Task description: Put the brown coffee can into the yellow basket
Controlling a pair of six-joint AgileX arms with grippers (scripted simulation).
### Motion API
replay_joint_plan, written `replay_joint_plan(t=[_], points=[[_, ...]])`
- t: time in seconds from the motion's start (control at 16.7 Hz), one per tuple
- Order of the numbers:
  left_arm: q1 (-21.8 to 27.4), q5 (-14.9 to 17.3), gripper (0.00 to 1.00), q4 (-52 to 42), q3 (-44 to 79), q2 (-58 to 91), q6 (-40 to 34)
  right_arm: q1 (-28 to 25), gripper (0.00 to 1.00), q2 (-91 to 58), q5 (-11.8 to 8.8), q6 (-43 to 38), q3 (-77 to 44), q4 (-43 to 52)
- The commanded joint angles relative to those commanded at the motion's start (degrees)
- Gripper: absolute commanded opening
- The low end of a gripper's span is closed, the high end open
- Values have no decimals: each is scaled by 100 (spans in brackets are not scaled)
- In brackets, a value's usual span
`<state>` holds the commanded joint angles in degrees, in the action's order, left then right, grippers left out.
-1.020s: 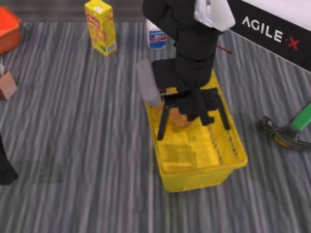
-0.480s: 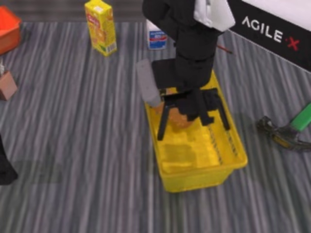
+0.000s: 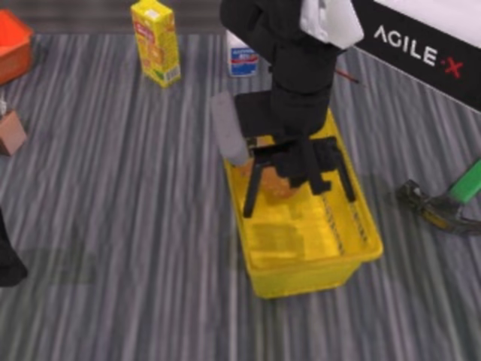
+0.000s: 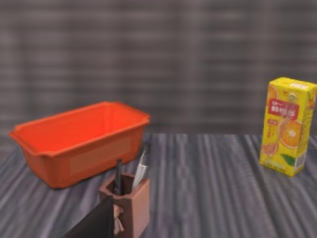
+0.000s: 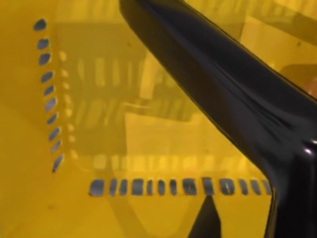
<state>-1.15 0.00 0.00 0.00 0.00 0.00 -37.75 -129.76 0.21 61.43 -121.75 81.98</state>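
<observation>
coffee can [image 3: 275, 182] in basket [image 3: 312, 256] under right gripper [image 3: 289, 171]; hammer [image 3: 440, 204] right; juice carton [image 3: 155, 41] behind-left

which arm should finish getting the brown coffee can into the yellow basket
Right. Its gripper hangs inside the large yellow slotted plastic basket over the small tan-brown cylindrical can; the left arm sits parked at the table's left edge.

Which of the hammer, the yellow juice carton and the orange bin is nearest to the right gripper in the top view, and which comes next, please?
Measured from the right gripper, inside the yellow basket:
1. The hammer, on the table at the right.
2. The yellow juice carton, at the back, left of the gripper.
3. The orange bin, at the back left corner.
</observation>
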Motion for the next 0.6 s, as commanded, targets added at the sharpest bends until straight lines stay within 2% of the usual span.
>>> replay_joint_plan(t=[0.42, 0.6], points=[[0, 0, 100, 0, 0, 0, 0, 10, 0, -7, 1, 3, -25, 22], [0, 0, 100, 0, 0, 0, 0, 77, 0, 14, 1, 75, -418, 424]])
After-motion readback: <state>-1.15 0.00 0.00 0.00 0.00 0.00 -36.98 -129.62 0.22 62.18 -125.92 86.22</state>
